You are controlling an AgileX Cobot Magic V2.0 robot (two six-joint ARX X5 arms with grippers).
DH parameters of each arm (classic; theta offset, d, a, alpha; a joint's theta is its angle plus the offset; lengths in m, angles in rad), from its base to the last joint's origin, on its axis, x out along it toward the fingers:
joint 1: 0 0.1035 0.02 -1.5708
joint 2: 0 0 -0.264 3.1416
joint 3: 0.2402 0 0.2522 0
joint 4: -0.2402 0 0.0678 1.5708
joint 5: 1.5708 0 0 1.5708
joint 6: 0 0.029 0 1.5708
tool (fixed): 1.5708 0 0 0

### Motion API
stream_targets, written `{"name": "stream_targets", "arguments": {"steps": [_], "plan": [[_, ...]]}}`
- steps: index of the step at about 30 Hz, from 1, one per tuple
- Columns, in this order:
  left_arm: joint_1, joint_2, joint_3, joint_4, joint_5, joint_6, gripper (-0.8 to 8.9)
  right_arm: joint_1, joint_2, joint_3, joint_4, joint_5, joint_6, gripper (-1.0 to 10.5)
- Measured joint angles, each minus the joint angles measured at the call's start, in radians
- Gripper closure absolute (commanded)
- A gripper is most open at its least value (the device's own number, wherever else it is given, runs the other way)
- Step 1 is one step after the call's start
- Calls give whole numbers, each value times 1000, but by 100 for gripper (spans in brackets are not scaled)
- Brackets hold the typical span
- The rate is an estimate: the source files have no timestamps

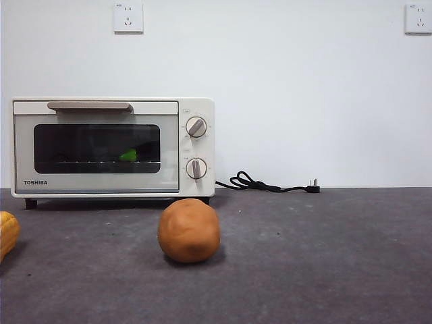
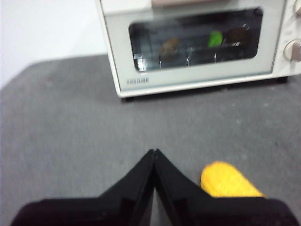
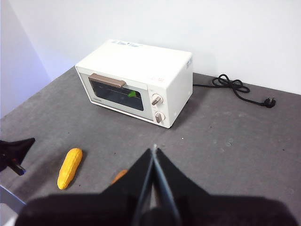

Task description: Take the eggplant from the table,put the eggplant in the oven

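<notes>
The cream-white oven (image 1: 196, 108) stands at the back left of the dark grey table (image 1: 324, 256) with its glass door closed. Behind the glass, only the green stem cap of the eggplant (image 1: 128, 155) shows on the wire rack; its dark body is lost in the dim interior. The left wrist view looks at the same oven (image 2: 197, 75) and eggplant cap (image 2: 215, 38) from a short way back, with my left gripper (image 2: 154, 151) shut and holding nothing. My right gripper (image 3: 154, 148) is shut and empty, high above the table, well back from the oven (image 3: 141, 61).
A round orange-brown ball (image 1: 189, 230) sits in front of the oven. A yellow corn-like toy (image 1: 7, 233) lies at the left edge, close to my left gripper. A black power cable (image 1: 270, 183) trails right of the oven along the wall.
</notes>
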Motion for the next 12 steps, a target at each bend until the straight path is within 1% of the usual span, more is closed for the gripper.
{"name": "stream_targets", "arguments": {"steps": [3, 8, 12], "plan": [[0, 2, -19, 5, -2, -28, 817, 0, 0, 0, 0, 0, 0, 947], [0, 0, -19, 5, 4, -51, 817, 0, 0, 0, 0, 0, 0, 947], [0, 1, -19, 5, 24, -106, 817, 0, 0, 0, 0, 1, 0, 947]]}}
